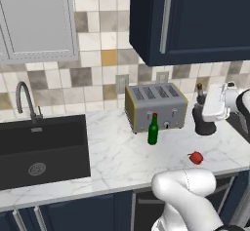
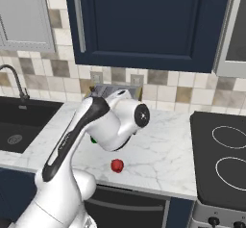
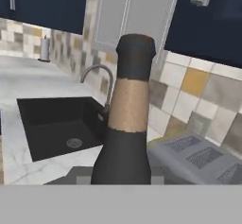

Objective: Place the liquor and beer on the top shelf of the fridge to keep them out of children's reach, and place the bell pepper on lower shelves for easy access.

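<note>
The white arm's two-finger gripper (image 1: 211, 112) was closed around the squat black liquor bottle (image 1: 204, 120) with a thin neck and brownish stopper, which stood on the white marble counter (image 1: 117, 152). In the hand view the bottle's neck rose directly between the jaws. The slim green glass beer bottle (image 1: 153, 130) stood well off to one side of the jaws, before a silver toaster (image 1: 155, 105). The small red bell pepper (image 1: 196, 158) lay below and near them. By my judgement, nothing had reached the fridge yet; all three placements remained.

Marble counter (image 1: 117, 152) under navy cabinets (image 1: 195, 20); tiled wall (image 1: 102, 64) behind, black sink (image 1: 41, 147) far left, toaster (image 1: 155, 105) nearer, stove (image 2: 223, 155) right.
</note>
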{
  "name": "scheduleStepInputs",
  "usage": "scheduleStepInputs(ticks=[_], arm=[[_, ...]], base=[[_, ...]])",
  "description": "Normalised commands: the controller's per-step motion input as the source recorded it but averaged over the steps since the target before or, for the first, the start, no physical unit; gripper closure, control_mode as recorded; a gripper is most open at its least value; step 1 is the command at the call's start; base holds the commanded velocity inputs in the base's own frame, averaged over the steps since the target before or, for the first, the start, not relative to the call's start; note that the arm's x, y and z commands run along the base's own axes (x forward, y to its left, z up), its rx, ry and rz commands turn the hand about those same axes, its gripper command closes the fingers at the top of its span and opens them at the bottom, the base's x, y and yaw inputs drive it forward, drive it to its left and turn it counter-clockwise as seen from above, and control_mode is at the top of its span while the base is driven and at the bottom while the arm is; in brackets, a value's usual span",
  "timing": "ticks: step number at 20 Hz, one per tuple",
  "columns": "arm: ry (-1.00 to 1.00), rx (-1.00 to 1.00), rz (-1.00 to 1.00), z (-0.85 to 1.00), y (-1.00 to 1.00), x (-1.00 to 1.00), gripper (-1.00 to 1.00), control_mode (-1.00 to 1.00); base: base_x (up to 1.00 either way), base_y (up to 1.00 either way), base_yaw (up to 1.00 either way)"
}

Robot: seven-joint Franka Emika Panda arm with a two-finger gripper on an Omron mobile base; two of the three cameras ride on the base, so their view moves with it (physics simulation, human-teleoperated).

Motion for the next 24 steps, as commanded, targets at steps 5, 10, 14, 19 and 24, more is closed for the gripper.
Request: scheduleStepInputs(ticks=[5, 10, 14, 19, 24], arm=[[0.0, -0.13, -0.09, 0.67, 0.57, -0.51, 1.0, -1.0], [0.0, -0.12, -0.04, 0.76, 0.41, -0.31, 1.0, -1.0], [0.0, -0.1, 0.0, 0.68, 0.35, -0.18, 1.0, -1.0], [0.0, -0.07, 0.0, 0.52, 0.21, -0.06, 1.0, -1.0], [0.0, -0.04, 0.0, 0.22, 0.12, 0.0, 1.0, -1.0]], base=[[0.0, 0.0, 0.0], [0.0, 0.0, 0.0], [0.0, 0.0, 0.0], [0.0, 0.0, 0.0], [0.0, 0.0, 0.0]])
